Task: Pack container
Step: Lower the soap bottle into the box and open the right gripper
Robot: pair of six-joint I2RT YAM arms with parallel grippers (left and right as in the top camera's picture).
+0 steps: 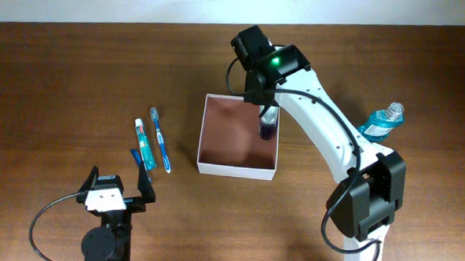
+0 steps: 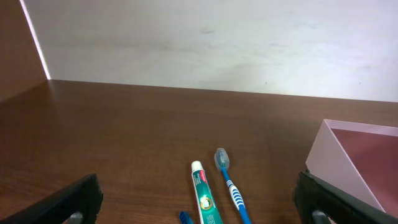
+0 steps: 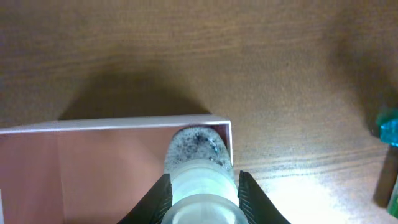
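Right gripper (image 3: 203,182) clamps a small bottle (image 3: 196,146) upright, the container (image 3: 112,126) just beneath its fingertips, apparently for lowering inside; left gripper (image 1: 120,182) sits wide open, toothbrush (image 2: 230,186) ahead.

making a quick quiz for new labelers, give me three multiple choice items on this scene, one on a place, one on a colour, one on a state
1. Where is the small bottle that the right gripper holds?
A. at a corner within the container's walls
B. lying flat on the bare table
C. outside the picture

2. What colour is the container's inside?
A. green
B. reddish-brown
C. black

3. How does the left gripper stand?
A. shut on a sponge
B. shut, empty
C. open, empty

Answers:
1 A, the right wrist view shows it inside the box corner.
2 B, the overhead view shows that colour.
3 C, its fingers stand wide apart and grip nothing.
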